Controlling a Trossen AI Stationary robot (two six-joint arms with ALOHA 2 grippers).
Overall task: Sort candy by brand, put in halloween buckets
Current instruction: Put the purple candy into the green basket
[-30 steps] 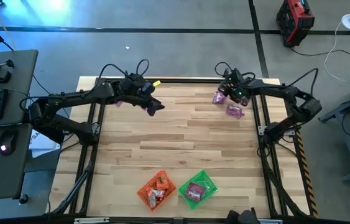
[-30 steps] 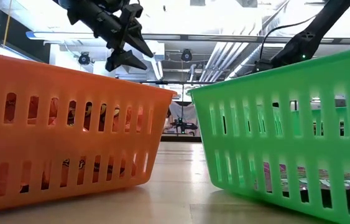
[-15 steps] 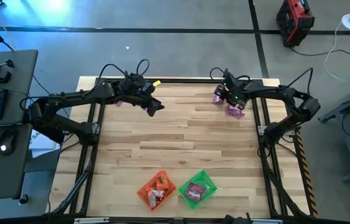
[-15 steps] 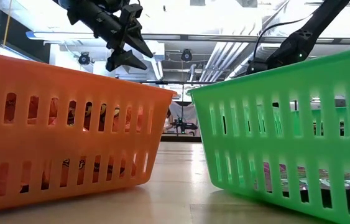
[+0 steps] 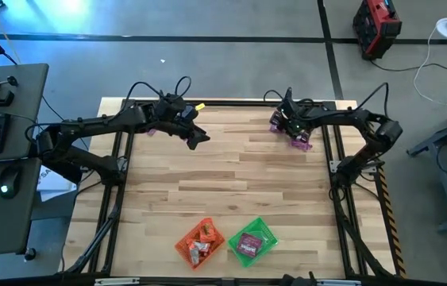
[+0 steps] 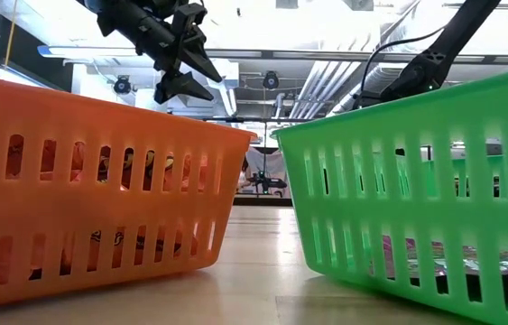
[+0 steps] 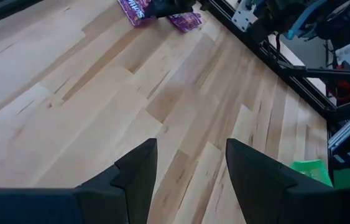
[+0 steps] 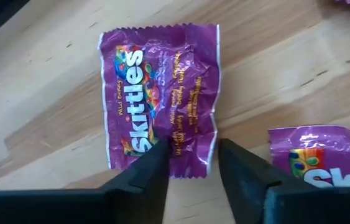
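Three purple candy packets lie flat near the table's far right corner: one (image 5: 278, 124) (image 8: 159, 102) under my right gripper, the others (image 5: 301, 142) (image 8: 324, 158) just beside it. My right gripper (image 5: 288, 121) (image 8: 192, 163) is open and points down, its fingertips on either side of the first packet's near corner. My left gripper (image 5: 200, 137) (image 7: 191, 168) is open and hangs above bare wood at the far left. The orange bucket (image 5: 201, 241) (image 6: 100, 181) and the green bucket (image 5: 252, 241) (image 6: 416, 181) stand at the near edge with candy inside. My right gripper comes from above at the end edge (image 8: 190, 158) of the purple packet, one finger (image 8: 153, 168) over the wrapper and the other (image 8: 237, 168) beside its side edge. The packet lies flat on the table. I cannot tell whether the fingers touch it.
One more purple packet (image 5: 150, 131) lies at the far left under the left arm, and a small yellow item (image 5: 200, 105) sits on that arm. Black frame rails run along both table sides. The middle of the table is bare wood.
My right gripper has moved toward the table's left, from between two purple packets to above the one nearer the far edge. The packets have stayed where they were.
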